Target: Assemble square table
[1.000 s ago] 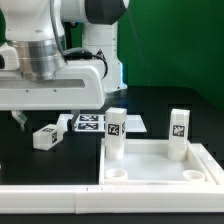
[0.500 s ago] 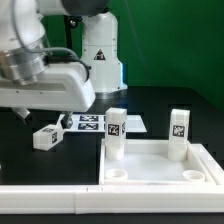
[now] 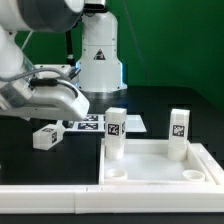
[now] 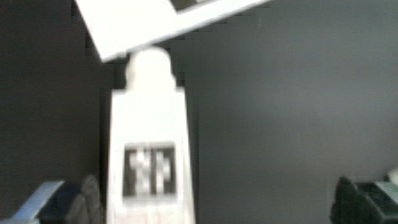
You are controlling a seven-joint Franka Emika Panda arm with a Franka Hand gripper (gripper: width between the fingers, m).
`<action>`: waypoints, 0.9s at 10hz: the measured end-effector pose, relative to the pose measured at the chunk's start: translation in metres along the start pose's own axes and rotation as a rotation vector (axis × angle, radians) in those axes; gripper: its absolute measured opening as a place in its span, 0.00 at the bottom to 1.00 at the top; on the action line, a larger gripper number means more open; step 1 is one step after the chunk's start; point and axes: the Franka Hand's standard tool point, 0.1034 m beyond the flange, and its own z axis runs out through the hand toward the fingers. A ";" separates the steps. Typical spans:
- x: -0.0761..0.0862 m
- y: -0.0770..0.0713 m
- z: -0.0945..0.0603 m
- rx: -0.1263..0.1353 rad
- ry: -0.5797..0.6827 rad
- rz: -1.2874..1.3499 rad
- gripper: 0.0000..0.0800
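The square table's white slab [image 3: 160, 165] lies at the exterior view's right, with two tagged legs, one [image 3: 116, 133] and another [image 3: 179, 133], standing upright at its far corners. A third leg [image 3: 43, 137] lies loose on the black table to the left. In the wrist view a white tagged leg [image 4: 146, 150] lies lengthwise below my gripper [image 4: 222, 205], close to one finger [image 4: 68, 203]. The other finger [image 4: 370, 200] is far from it. The jaws stand open and hold nothing. In the exterior view the arm's white hand [image 3: 50, 98] hangs above the loose leg, and its fingers are not distinguishable.
The marker board [image 3: 90, 123] lies behind the loose leg; a white sheet corner [image 4: 151, 25] shows in the wrist view. A long white rail [image 3: 60, 197] runs along the front edge. The robot's base [image 3: 100, 55] stands at the back.
The arm's hand has tilted in place and the arm above it has swung toward the exterior view's left, uncovering the robot's base behind it. The jaws stay open. The slab and legs have not moved.
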 end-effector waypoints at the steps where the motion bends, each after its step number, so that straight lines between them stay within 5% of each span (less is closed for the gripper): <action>1: 0.014 0.001 0.000 -0.004 -0.069 -0.001 0.81; 2: 0.015 0.002 0.006 -0.009 -0.154 0.000 0.81; 8: 0.029 0.005 0.008 -0.024 -0.156 -0.005 0.81; 9: 0.028 0.004 0.009 -0.023 -0.159 -0.007 0.65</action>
